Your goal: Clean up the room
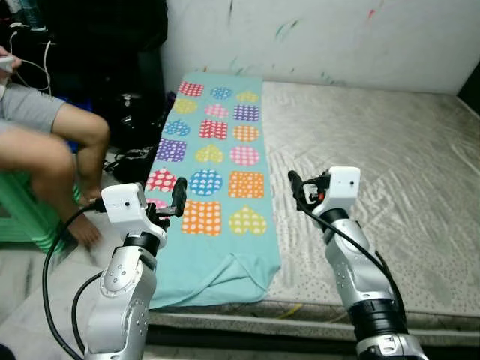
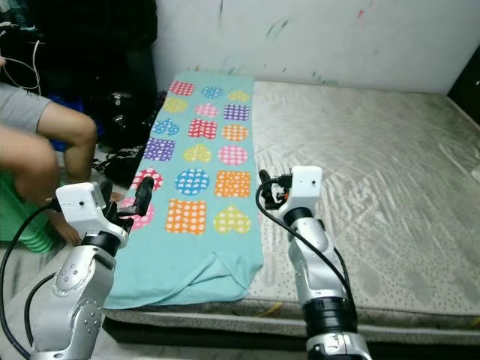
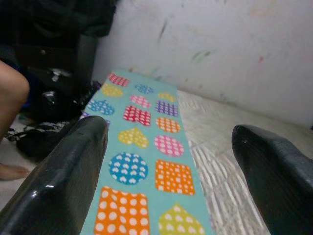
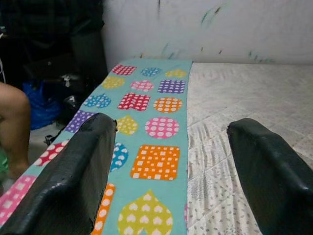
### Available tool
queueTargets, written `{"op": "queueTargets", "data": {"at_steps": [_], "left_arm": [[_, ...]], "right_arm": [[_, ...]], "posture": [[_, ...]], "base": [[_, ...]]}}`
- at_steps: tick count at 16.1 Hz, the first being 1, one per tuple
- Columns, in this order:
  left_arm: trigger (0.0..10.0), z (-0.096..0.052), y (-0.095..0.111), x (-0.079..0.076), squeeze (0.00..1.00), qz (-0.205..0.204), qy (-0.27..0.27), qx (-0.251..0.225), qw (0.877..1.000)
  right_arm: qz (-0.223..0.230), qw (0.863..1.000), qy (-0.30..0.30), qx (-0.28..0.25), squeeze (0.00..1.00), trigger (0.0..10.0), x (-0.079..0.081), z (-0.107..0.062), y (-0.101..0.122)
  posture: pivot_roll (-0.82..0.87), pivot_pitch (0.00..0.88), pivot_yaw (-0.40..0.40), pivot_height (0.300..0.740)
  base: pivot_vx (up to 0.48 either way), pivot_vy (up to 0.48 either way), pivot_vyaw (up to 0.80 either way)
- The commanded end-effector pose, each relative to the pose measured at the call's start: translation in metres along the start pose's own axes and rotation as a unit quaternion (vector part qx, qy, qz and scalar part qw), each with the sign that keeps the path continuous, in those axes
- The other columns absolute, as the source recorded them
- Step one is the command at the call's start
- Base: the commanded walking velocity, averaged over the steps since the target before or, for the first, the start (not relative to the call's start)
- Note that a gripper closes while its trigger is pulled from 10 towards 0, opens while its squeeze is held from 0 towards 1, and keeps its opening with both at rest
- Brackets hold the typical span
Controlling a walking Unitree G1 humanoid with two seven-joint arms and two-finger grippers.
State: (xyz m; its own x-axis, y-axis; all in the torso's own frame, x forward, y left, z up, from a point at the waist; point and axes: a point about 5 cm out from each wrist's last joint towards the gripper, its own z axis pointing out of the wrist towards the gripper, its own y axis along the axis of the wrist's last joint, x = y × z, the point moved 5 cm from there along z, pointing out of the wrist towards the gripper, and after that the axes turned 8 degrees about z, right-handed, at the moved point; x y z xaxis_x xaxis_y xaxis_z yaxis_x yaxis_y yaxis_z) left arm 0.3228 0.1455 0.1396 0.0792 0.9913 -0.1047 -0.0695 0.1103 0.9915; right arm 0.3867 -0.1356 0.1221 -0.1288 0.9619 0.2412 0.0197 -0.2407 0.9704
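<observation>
blanket (image 1: 214,161): lying flat along mattress (image 1: 390,165) left edge; likely light, limp, bunching.
left gripper (image 1: 171,201): hovering over blanket's near-left corner, gaping wide, carrying nothing.
right gripper (image 1: 298,189): hovering by blanket's near-right corner, gaping wide, carrying nothing.
grip: pinching both near corners, judging best.

White wall (image 1: 337,37) streaked with paint marks; bare mattress (image 1: 390,180) below — dark clutter (image 1: 90,45) left.

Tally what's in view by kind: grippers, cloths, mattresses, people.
Grippers: 2, left gripper and right gripper, both open
Teal patterned cloth: 1
Mattress: 1
Person: 1
Total: 5
</observation>
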Motion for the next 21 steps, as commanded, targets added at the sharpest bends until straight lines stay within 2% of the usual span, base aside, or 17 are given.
{"op": "queueTargets", "data": {"at_steps": [1, 3, 5, 6, 8, 9, 12, 15, 17, 21], "left_arm": [[10.0, -0.002, -0.008, -0.008, 0.0, 0.008, -0.02, 0.016, 1.0], [10.0, -0.008, -0.018, -0.009, 0.0, 0.002, -0.014, 0.032, 0.999], [10.0, -0.008, -0.021, -0.013, 0.0, 0.002, -0.017, 0.035, 0.999], [10.0, -0.006, -0.018, -0.015, 0.0, 0.002, -0.016, 0.031, 0.999], [10.0, -0.005, -0.011, -0.008, 0.0, -0.004, 0.003, 0.02, 1.0], [10.0, -0.015, -0.019, -0.004, 0.0, -0.006, 0.011, 0.034, 0.999], [10.0, -0.031, -0.029, 0.002, 0.0, -0.005, 0.018, 0.054, 0.998], [10.0, -0.024, -0.021, 0.002, 0.0, -0.009, 0.012, 0.038, 0.999], [10.0, -0.021, -0.018, -0.003, 0.0, -0.012, 0.006, 0.033, 0.999], [10.0, -0.023, -0.019, -0.005, 0.0, -0.016, 0.007, 0.034, 0.999]], "right_arm": [[-0.01, 1.0, -0.015, -0.004, 0.0, 10.0, -0.011, -0.007, 0.001], [-0.019, 1.0, -0.016, 0.011, 0.0, 10.0, -0.016, -0.015, -0.009], [-0.02, 1.0, -0.011, 0.015, 0.0, 10.0, -0.014, -0.013, -0.011], [-0.018, 1.0, -0.003, 0.018, 0.0, 10.0, -0.009, -0.011, -0.011], [-0.023, 0.999, 0.037, 0.02, 0.0, 10.0, 0.011, -0.007, -0.01], [-0.018, 0.999, 0.038, 0.021, 0.0, 10.0, 0.013, -0.01, -0.013], [-0.014, 0.999, 0.023, 0.04, 0.0, 10.0, 0.002, -0.026, -0.027], [-0.017, 0.999, 0.02, 0.041, 0.0, 10.0, 0.002, -0.025, -0.026], [-0.024, 0.999, 0.021, 0.042, 0.0, 10.0, 0.001, -0.027, -0.024], [-0.029, 0.998, 0.017, 0.046, 0.0, 10.0, -0.003, -0.026, -0.025]], "posture": [[0.01, 0.025, -0.048, 0.74], [0.01, 0.038, -0.052, 0.74], [0.02, 0.024, -0.082, 0.74], [0.04, 0.022, -0.101, 0.74], [0.04, 0.046, -0.107, 0.74], [0.04, 0.067, -0.107, 0.74], [0.05, 0.069, -0.092, 0.74], [0.03, 0.088, -0.095, 0.74], [0.03, 0.093, -0.098, 0.74], [0.03, 0.094, -0.102, 0.74]], "base": [[0.0, 0.0, -0.8], [0.0, 0.0, -0.26], [0.0, 0.0, 0.0], [0.0, 0.0, 0.0], [0.0, 0.0, 0.0], [0.0, 0.0, 0.0], [0.0, 0.0, 0.0], [0.0, 0.251, 0.0], [0.0, 0.463, 0.0], [0.0, 0.48, 0.0]]}}
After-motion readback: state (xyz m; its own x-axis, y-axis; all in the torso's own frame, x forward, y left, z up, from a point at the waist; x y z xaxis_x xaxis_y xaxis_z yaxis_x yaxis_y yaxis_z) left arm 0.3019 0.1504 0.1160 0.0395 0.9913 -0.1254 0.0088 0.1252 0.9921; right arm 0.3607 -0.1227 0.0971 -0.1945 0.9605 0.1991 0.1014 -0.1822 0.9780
